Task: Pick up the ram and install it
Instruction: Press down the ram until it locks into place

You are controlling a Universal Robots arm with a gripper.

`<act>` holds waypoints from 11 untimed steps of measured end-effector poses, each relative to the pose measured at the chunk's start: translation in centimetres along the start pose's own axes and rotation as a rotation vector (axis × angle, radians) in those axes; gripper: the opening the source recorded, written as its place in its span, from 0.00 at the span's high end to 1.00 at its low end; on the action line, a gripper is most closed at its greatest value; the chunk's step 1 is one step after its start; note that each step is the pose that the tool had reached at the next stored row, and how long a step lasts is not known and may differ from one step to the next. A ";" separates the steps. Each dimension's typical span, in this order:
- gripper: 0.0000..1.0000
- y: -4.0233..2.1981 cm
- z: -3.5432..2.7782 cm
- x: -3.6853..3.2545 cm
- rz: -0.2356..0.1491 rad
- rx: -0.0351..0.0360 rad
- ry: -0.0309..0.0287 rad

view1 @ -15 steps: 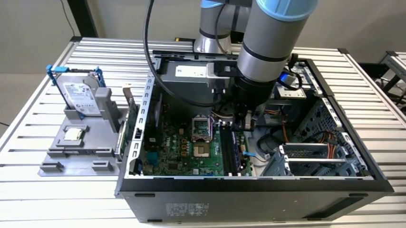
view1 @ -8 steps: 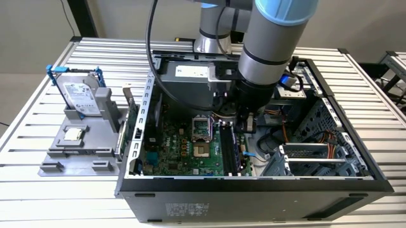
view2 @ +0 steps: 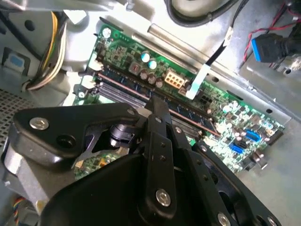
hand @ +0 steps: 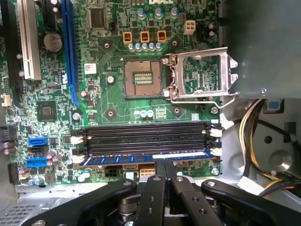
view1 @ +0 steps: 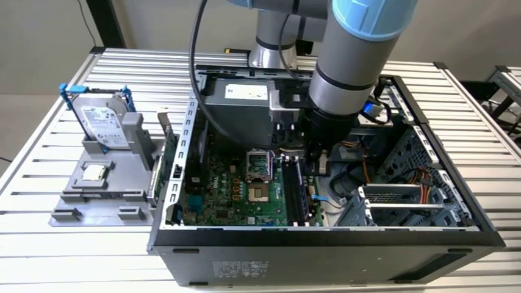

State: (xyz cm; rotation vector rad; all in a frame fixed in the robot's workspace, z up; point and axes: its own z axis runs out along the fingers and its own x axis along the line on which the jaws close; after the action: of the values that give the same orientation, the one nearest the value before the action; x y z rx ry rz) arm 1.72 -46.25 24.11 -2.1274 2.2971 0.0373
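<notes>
The ram point(hand: 117, 160) is a long dark-blue stick standing on edge in the memory slot nearest my gripper, between white end clips point(hand: 215, 151). In the second wrist view the ram point(view2: 188, 113) runs diagonally across the green motherboard point(view2: 235, 117). My gripper point(hand: 164, 164) sits right over the stick's middle with its black fingers point(hand: 155, 188) closed together on the stick's upper edge. In the exterior view the gripper point(view1: 319, 162) reaches down inside the open computer case point(view1: 326, 235), over the slots. Two black slots point(hand: 146, 136) beside the ram hold nothing.
A processor socket point(hand: 141, 77) with a raised silver bracket point(hand: 200, 73) lies beyond the slots. Cable bundles point(hand: 254, 132) and a metal case wall point(hand: 263, 42) crowd one end of the slots. Outside the case, a hard drive point(view1: 106, 125) stands on a grey fixture point(view1: 102, 195).
</notes>
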 end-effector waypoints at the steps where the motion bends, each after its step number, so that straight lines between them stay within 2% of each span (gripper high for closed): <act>1: 1.00 -0.02 0.10 0.26 0.001 -0.0001 0.0000; 3: 1.00 -0.06 0.42 0.67 0.002 -0.0001 -0.0002; 11: 1.00 -0.14 1.81 1.32 0.009 -0.0003 0.0009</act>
State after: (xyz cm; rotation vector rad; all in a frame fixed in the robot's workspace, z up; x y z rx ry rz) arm 1.74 -47.53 22.27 -2.1173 2.3077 0.0367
